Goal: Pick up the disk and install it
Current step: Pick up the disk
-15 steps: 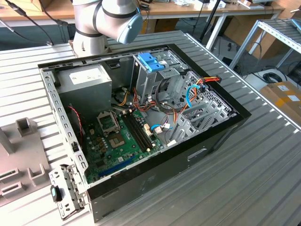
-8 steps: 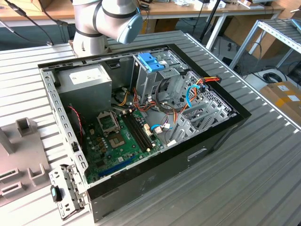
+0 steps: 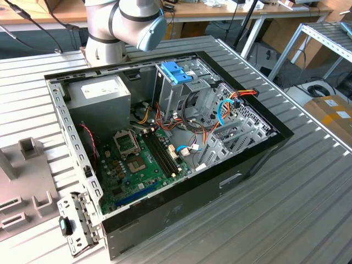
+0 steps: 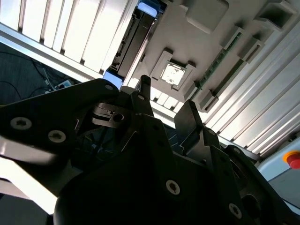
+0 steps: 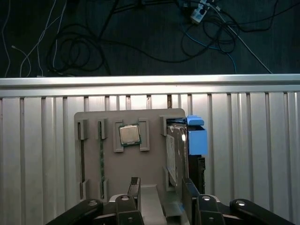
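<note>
my gripper (image 5: 161,183): two fingers spread wide, i hold nothing.
the disk (image 5: 178,150): one, on edge in the holder tray (image 5: 150,164), just beyond one fingertip.
processor (image 5: 129,135): one, ahead of me.

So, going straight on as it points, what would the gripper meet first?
Probably the grey holder plate, right beside the upright disk; depth is unclear, so the disk's end could come first.

Grey arm (image 3: 132,16) with blue joint cap, black claw (image 5: 161,193) pointing down, two fingers (image 5: 134,190) spread apart
</note>
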### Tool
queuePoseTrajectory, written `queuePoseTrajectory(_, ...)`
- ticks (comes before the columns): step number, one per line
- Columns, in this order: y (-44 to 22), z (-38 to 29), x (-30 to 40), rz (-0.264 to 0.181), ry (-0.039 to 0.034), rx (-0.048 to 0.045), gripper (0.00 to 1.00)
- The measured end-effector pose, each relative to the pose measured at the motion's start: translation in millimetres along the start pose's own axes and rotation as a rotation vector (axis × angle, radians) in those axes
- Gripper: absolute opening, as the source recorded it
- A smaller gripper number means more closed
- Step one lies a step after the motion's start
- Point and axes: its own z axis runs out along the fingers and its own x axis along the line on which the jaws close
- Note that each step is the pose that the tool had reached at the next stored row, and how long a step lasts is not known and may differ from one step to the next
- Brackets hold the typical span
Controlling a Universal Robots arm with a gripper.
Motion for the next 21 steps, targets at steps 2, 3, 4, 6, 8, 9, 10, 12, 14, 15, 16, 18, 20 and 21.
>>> queuePoseTrajectory(2, 0.2, 0.5, 0.0, 0.0, -0.0002, -0.0001, 0.48)
queuePoseTrajectory(3, 0.4, 0.7, 0.0, 0.0, -0.0003, 0.0, 0.48)
queuePoseTrajectory(4, 0.5, 1.0, 0.0, 0.0, -0.0004, -0.0001, 0.48)
queuePoseTrajectory(6, 0.7, 1.5, 0.1, 0.0, -0.0005, -0.0001, 0.48)
queuePoseTrajectory(8, 1.1, 2.5, 0.1, 0.0, -0.0008, -0.0001, 0.48)
queuePoseTrajectory(9, 1.2, 2.6, 0.1, 0.0, -0.0009, -0.0001, 0.48)
queuePoseTrajectory(10, 1.3, 2.9, 0.2, 0.0, -0.0009, 0.0, 0.48)
queuePoseTrajectory(12, 1.6, 3.5, 0.2, 0.0, -0.0011, -0.0001, 0.48)
queuePoseTrajectory(14, 2.0, 4.3, 0.2, 0.0, -0.0014, 0.0, 0.48)
queuePoseTrajectory(15, 2.1, 4.5, 0.2, 0.0, -0.0015, 0.0, 0.48)
queuePoseTrajectory(16, 2.2, 4.8, 0.3, 0.0, -0.0016, -0.0001, 0.48)
queuePoseTrajectory(18, 2.4, 5.3, 0.3, 0.0, -0.0019, 0.0, 0.48)
queuePoseTrajectory(20, 2.7, 6.0, 0.3, 0.0, -0.0023, -0.0001, 0.48)
queuePoseTrajectory(21, 2.8, 6.2, 0.3, 0.0, -0.0024, -0.0001, 0.48)
